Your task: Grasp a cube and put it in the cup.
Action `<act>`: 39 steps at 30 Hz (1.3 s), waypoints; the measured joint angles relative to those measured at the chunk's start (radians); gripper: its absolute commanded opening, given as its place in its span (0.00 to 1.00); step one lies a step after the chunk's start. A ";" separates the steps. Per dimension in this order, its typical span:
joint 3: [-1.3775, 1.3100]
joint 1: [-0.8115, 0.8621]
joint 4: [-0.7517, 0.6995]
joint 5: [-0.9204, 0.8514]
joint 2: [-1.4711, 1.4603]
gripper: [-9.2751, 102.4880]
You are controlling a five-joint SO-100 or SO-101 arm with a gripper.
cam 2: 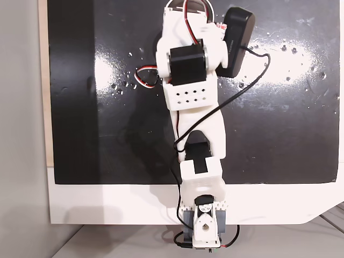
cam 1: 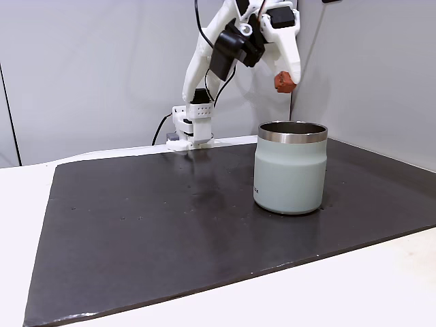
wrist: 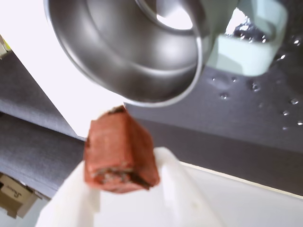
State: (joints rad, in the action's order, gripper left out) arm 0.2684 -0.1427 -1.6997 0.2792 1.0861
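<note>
the black mat (cam 1: 136,225) spreads across the white table (cam 1: 20,225) in a fixed view, glossy, with droplets catching light in a fixed view from above (cam 2: 301,48). my arm (cam 1: 204,61) rises from its base at the mat's far edge, twelve o'clock from the mat's middle, and bends over toward the right of that view. from above, the arm (cam 2: 191,97) runs straight up the frame from its base at six o'clock, black cable looping beside it.

the cup (cam 1: 290,167) stands upright on the mat, pale green body, steel rim, at about three o'clock from the mat's middle. in the wrist view its open mouth (wrist: 118,52) sits at twelve o'clock, shiny steel inside, tilted across the frame.

my pincer (cam 1: 289,79) hangs above the cup, a touch toward its far side, clear of the rim. it's clamped down on the cube (cam 1: 285,82), closed to just the cube's width. in the wrist view the cube (wrist: 120,151) sits at six o'clock of the cup's rim, reddish-brown, rough on its lower edge, pressed against my white finger (wrist: 189,198). cube is in the air, not touching the cup.
</note>
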 measured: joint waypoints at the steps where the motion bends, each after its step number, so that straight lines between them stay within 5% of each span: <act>1: -0.014 -0.005 0.000 0.000 -0.012 0.15; 12: -0.035 0.012 0.000 -0.002 -0.043 0.15; 20: -0.038 0.023 0.000 -0.002 -0.043 0.31; 39: -0.018 0.002 -0.002 -0.002 -0.029 0.31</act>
State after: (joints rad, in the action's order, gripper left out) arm 0.2500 -0.1411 -1.7012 0.2777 1.0569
